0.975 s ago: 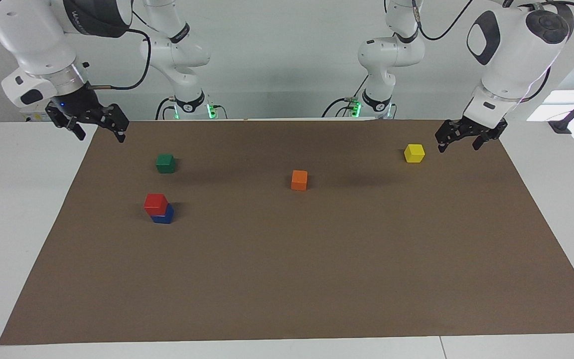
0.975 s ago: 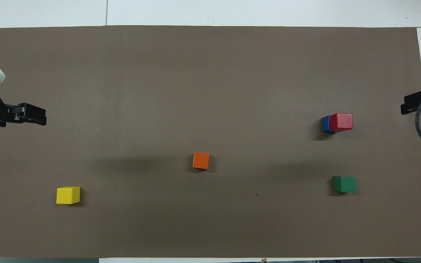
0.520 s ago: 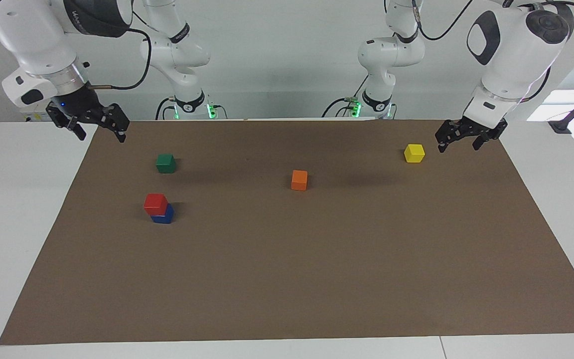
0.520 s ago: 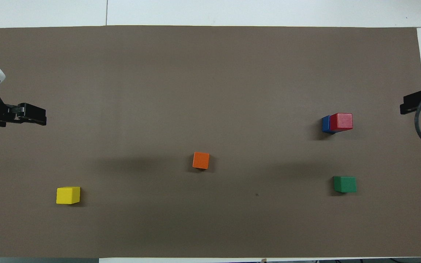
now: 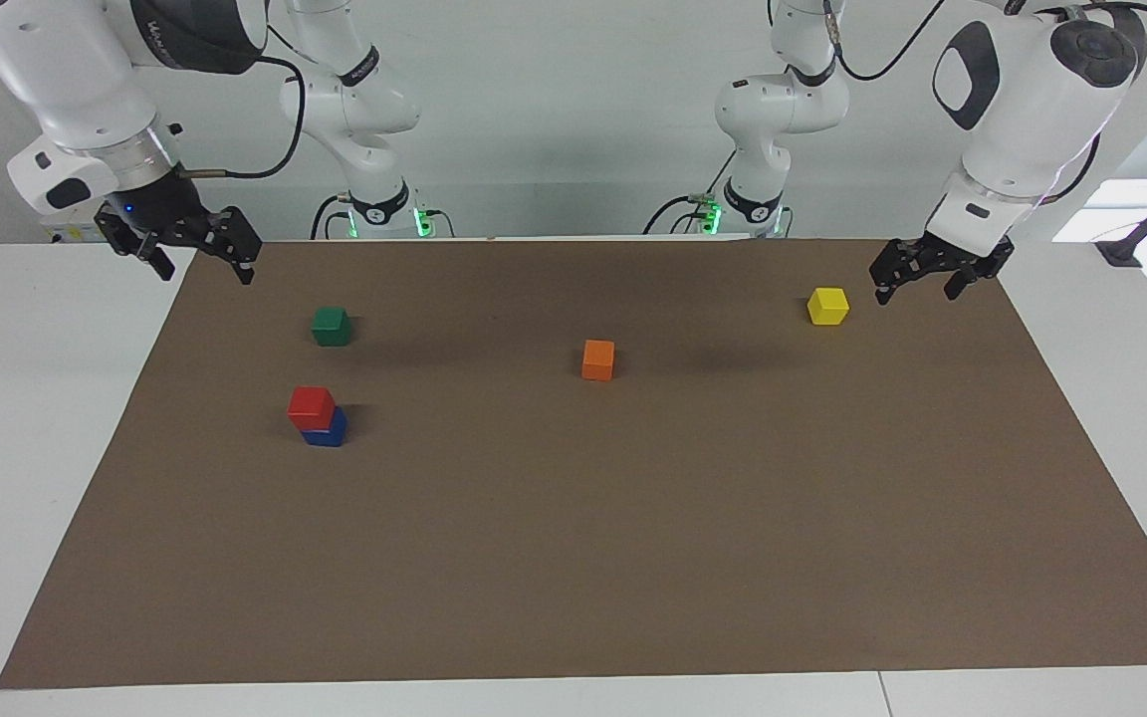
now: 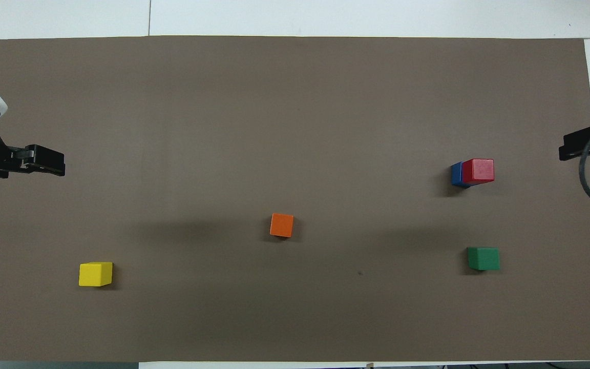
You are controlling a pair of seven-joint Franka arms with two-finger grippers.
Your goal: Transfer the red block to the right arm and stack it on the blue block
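The red block sits on the blue block, shifted a little off its middle, on the brown mat toward the right arm's end. In the overhead view the red block covers most of the blue block. My right gripper, with its blue light, is open and empty, raised over the mat's edge at its own end; it also shows in the overhead view. My left gripper is open and empty, raised over the mat beside the yellow cube; it shows in the overhead view too.
A green cube lies nearer to the robots than the stack. An orange cube lies mid-mat. A yellow cube lies toward the left arm's end. The brown mat covers most of the white table.
The right gripper has barely moved. The blocks and the left arm have not moved.
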